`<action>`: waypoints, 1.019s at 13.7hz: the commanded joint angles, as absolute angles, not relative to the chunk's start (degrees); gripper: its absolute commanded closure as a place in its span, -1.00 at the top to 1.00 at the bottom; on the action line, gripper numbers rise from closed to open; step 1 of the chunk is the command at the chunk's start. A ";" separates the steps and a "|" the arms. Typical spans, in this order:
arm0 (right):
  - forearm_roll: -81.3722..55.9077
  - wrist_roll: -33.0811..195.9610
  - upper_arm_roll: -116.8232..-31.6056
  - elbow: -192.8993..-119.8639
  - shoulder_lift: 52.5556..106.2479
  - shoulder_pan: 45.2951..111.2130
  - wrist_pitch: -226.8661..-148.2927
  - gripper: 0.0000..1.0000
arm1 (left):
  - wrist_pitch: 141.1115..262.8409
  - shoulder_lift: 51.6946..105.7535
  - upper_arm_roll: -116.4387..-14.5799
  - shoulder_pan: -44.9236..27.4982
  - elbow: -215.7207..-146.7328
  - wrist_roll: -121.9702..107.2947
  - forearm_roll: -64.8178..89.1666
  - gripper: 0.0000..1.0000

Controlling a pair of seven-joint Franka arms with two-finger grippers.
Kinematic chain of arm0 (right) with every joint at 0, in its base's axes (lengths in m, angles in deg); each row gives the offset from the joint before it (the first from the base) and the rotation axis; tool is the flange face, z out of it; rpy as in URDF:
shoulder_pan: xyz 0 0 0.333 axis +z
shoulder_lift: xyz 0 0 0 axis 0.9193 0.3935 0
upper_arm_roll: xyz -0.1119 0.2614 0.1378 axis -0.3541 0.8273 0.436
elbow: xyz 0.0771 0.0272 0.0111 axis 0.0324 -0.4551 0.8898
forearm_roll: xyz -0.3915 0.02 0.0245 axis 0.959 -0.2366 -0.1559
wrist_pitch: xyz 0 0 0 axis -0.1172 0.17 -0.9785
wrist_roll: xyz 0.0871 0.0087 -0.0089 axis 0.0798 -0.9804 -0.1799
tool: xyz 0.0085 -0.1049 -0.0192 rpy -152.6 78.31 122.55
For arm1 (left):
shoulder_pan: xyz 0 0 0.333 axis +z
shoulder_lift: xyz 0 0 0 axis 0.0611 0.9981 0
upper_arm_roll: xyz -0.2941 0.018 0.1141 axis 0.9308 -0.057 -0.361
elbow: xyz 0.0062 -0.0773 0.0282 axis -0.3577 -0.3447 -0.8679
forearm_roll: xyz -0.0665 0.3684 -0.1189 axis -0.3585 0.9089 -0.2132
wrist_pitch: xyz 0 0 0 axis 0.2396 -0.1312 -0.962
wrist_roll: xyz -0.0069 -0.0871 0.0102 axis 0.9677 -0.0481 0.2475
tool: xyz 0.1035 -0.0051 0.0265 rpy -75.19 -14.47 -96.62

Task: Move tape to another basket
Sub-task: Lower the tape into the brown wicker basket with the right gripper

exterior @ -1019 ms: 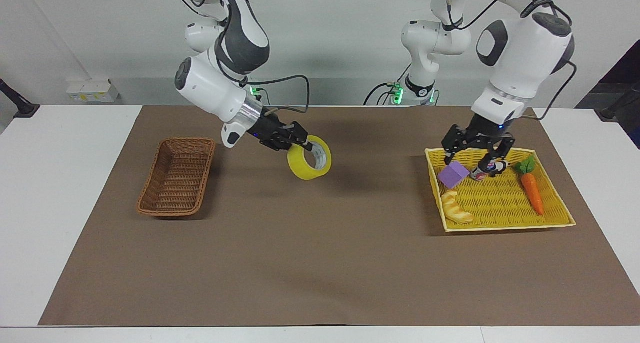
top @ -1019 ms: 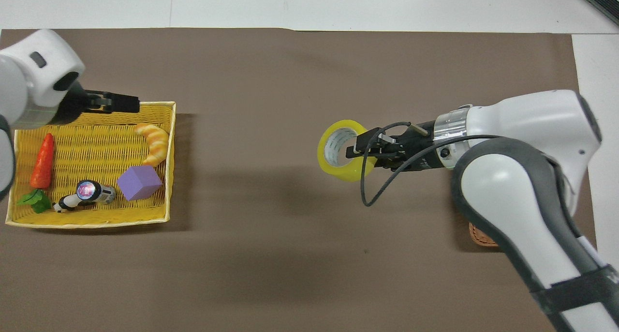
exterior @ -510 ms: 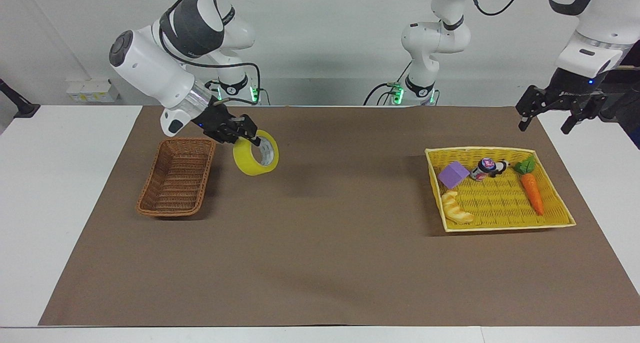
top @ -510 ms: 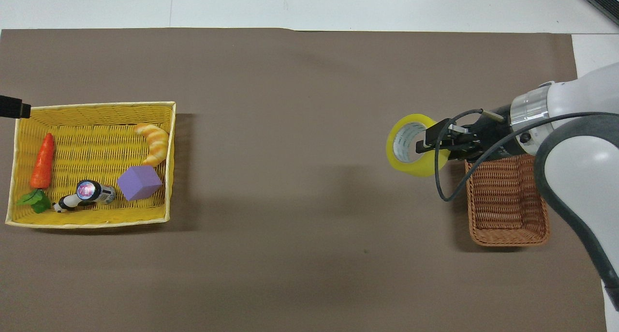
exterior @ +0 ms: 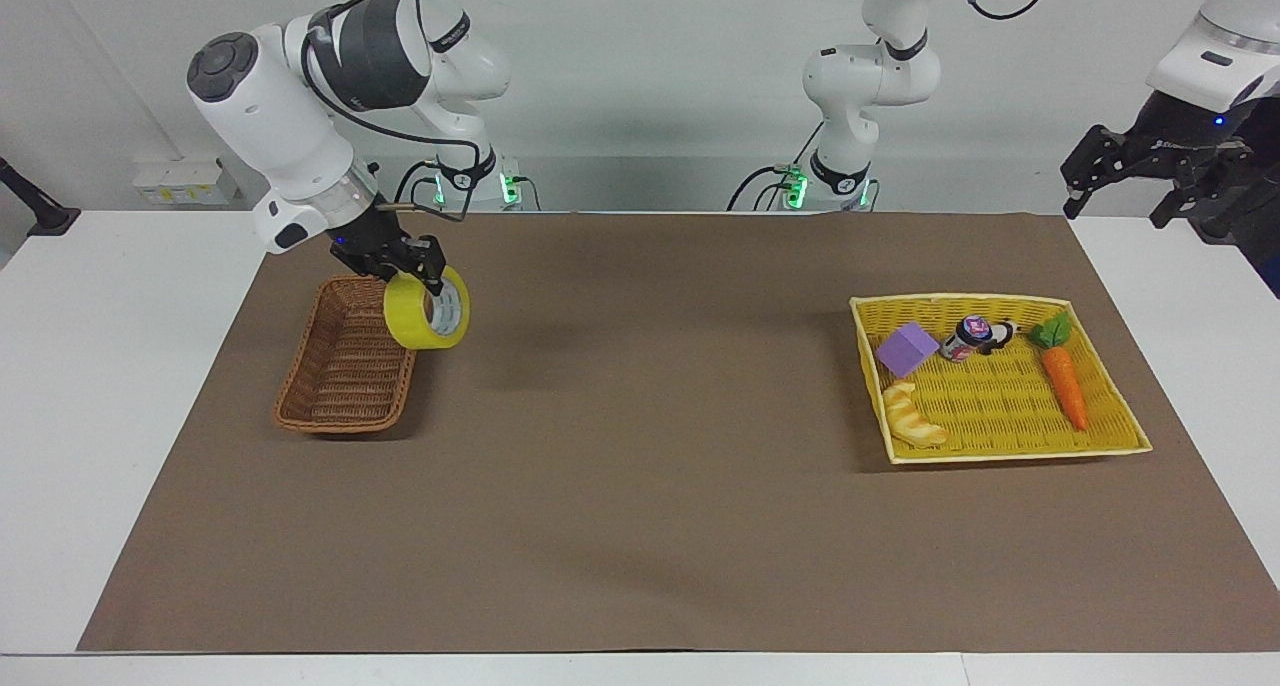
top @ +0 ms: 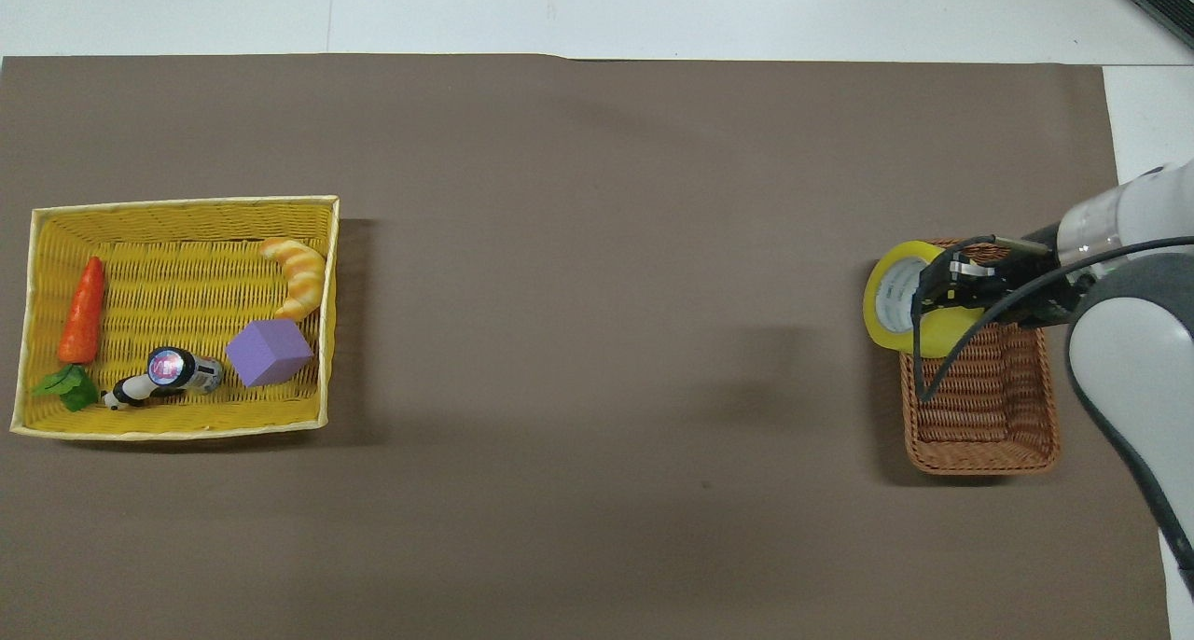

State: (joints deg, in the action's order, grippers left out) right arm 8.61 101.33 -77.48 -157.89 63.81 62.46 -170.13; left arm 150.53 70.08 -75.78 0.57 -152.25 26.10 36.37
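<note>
Table (exterior: 130, 386): we see a white tabletop, and a big brown mat (exterior: 650, 506) covers most of it.
Right arm (exterior: 290, 126): we see it come in from its base at the tabletop's edge by the robots and bend down over the brown basket.
Left arm (exterior: 1215, 56): we see it wait, lifted high above the corner of the tabletop at its own end.
Yellow tray (exterior: 1120, 441): we see a wide flat woven tray on the mat at the left arm's end of the tabletop.
Basket (exterior: 345, 386): we see a narrow brown wicker basket on the mat at the right arm's end of the tabletop.
Tape (exterior: 425, 311): we see a fat yellow roll with a pale middle, up in the air and standing on its edge. It hangs over the basket's rim, at the corner of the basket away from the robots.
Right gripper (exterior: 425, 271): we see its fingers squeezed onto the top of the tape's ring.
Left gripper (exterior: 1135, 191): we see its fingers spread apart with nothing in them.
Things in the tray: we see an orange carrot (exterior: 1065, 381), a purple block (exterior: 907, 349), a toy croissant (exterior: 912, 416) and a little can (exterior: 968, 336) lying on its side.
</note>
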 commanded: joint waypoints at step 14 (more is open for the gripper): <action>22.78 88.58 -76.67 -177.25 60.72 51.90 -179.58 -1.00 | 146.12 65.68 -75.04 0.43 -155.52 23.05 36.96 1.00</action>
State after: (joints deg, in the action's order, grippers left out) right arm 21.65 92.19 -77.44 -176.18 61.18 54.25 -178.55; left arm 146.17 67.25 -75.24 0.58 -153.77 23.86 36.37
